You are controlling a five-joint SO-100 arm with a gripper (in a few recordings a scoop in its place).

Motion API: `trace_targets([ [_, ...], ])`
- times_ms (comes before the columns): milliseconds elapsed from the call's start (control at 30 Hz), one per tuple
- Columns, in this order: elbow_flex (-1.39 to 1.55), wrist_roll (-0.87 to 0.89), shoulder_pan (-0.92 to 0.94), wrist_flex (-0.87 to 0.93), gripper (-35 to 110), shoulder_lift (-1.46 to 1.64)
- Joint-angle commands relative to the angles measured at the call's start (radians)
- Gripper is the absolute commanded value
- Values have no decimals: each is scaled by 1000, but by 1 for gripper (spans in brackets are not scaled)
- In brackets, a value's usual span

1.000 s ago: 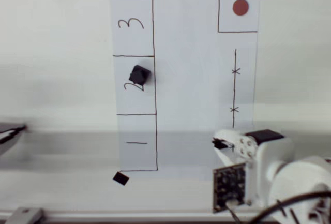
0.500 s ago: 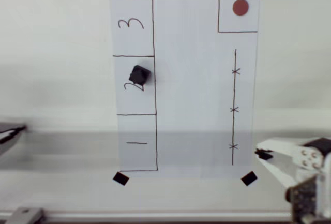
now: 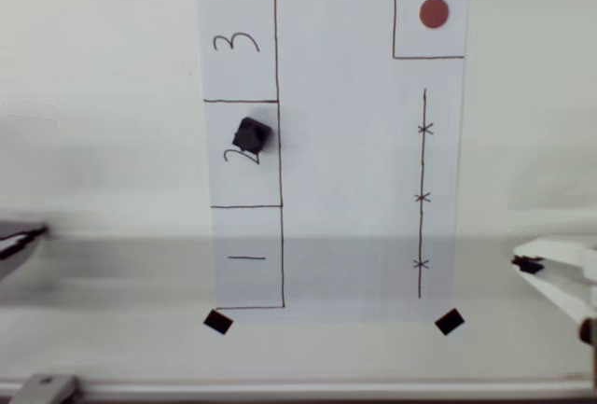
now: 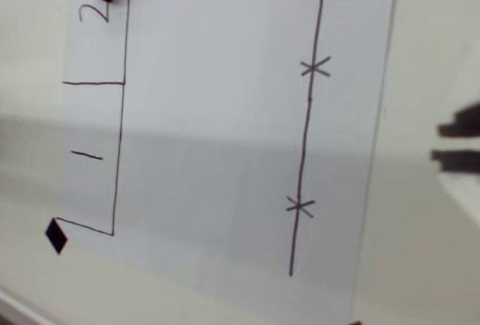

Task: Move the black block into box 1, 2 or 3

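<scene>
The robot's white hand (image 3: 528,262) is sitting at the right edge of the overhead view, low over the pale table (image 3: 93,143). It is carrying nothing. Its tip is showing as a white point with a small dark bit on it, and I cannot tell how wide its two fingers are standing. In the wrist view, dark finger parts (image 4: 457,141) are poking in from the right edge, with only bare table near them.

Just to the left of the hand is lying the big white sheet of paper (image 3: 345,143), held down by flat black tape squares (image 3: 449,321) at its corners. The nearest mark to the hand is a long pen line with three small crosses (image 3: 422,197). Up from the hand, in the paper's top right corner, is sitting a drawn square with a red dot (image 3: 428,14).

Far across the paper, well apart from the hand, three pen boxes are standing in a column. The small matte black cube (image 3: 251,135) is resting in the middle one, the pen-drawn paper rectangle with a handwritten 2 (image 3: 242,154). The cube is sitting inside the lines, partly covering the numeral, turned a bit askew.

So the job is looking done: the cube is lying in a numbered box and nothing is gripping it. I think nothing is left but parking the arm.
</scene>
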Motion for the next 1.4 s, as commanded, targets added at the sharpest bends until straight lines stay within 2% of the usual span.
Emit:
trace_targets([
  [0,57,-28,5,17,0,95],
  [467,279,-67,26,20,0,336],
  [833,316,-66,31,21,0,367],
  [1100,316,-103,64,161,0,367],
  [1300,316,-86,69,279,0,367],
  [1367,316,-32,69,291,0,367],
])
